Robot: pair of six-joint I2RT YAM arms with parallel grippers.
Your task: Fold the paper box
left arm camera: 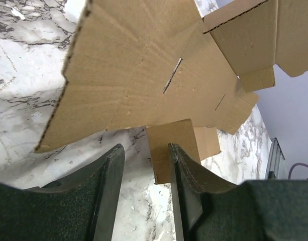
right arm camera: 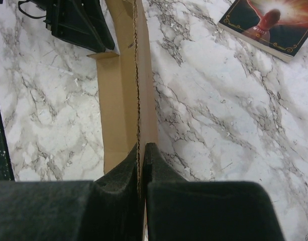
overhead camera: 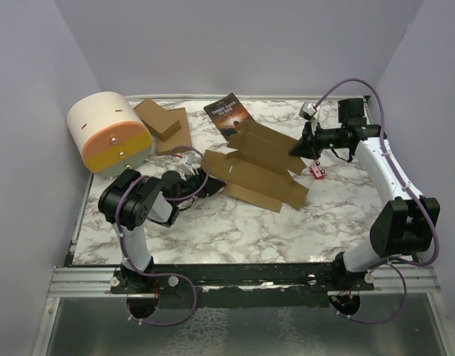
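Paper box (overhead camera: 260, 167) — pinched by right claw (right arm camera: 143, 150)

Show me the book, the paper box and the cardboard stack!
book (overhead camera: 227, 113): top view, middle of cover.
paper box (overhead camera: 258, 176): top view, big middle panel.
cardboard stack (overhead camera: 165, 122): top view, top piece.

A robotics lab test cell: plain lilac walls (overhead camera: 242, 44) enclose a marble-patterned worktop (overhead camera: 234, 226), the left arm (overhead camera: 138, 208) and right arm (overhead camera: 394, 200) bolted to a metal rail (overhead camera: 242, 276).
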